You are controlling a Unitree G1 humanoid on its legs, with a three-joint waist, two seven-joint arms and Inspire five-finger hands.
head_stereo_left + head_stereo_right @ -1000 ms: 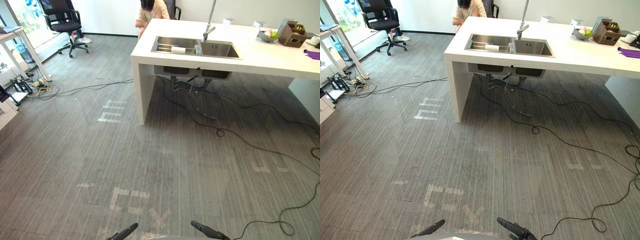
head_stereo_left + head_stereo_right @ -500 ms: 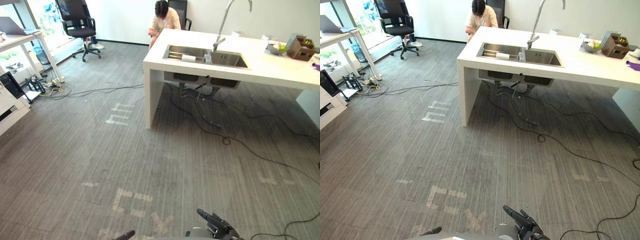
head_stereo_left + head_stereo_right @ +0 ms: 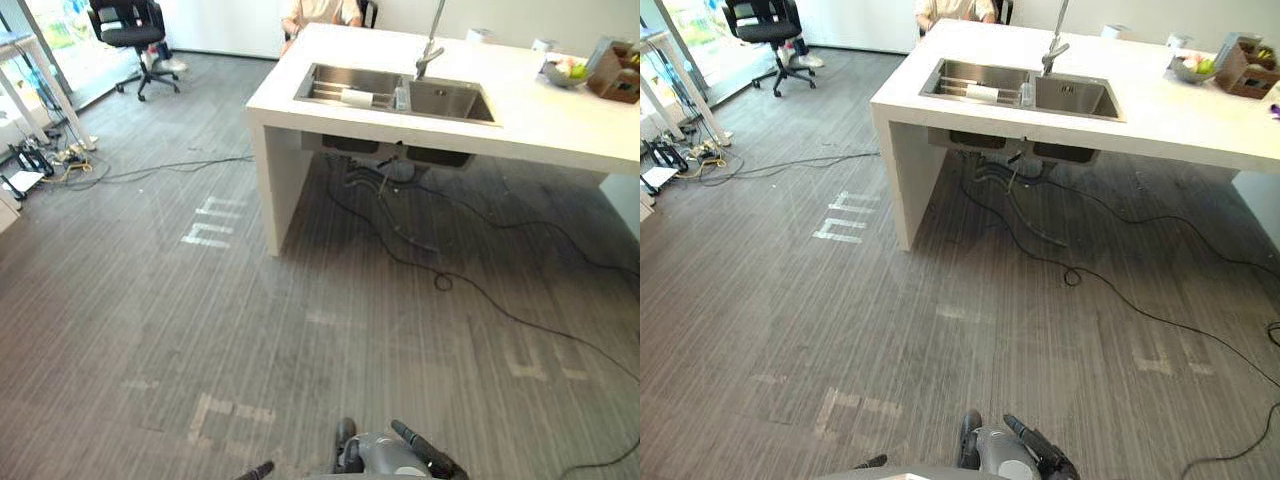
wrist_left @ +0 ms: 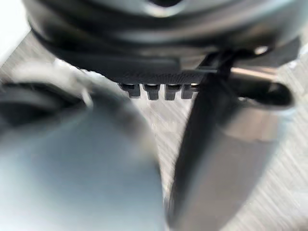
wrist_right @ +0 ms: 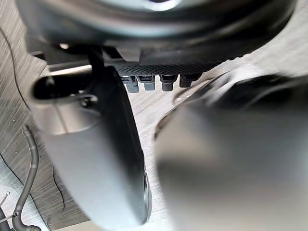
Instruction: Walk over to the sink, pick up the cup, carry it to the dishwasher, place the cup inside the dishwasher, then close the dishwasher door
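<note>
The cup (image 3: 357,98) is, as best I can make out from this far back, the white cylinder lying on its side in the left basin of the sink (image 3: 447,102), in the upper middle of the head views. A faucet (image 3: 430,48) rises just behind the divider between the basins. The sink is set into a white island counter (image 3: 545,125) that runs off the right edge of the frame.

I judge we are in the first step, the walk to the sink, with nothing picked up yet. A wide stretch of grey floor (image 3: 150,300) lies between me and the counter.

For the next move I would steer forward and a little right, to come up square to the counter's long side in front of the left basin. A black cable (image 3: 480,290) snakes across the floor below the sink. I would keep my steps off it, since it could snag a foot.

The left hand (image 3: 262,469) and right hand (image 3: 428,462) both sit low at the bottom edge of the frame. In the wrist views their fingers (image 5: 155,82) run straight out in a row, apart from the thumb. Both hands are empty and touch nothing.

A person (image 3: 318,9) sits behind the counter's far end at the top edge.
</note>
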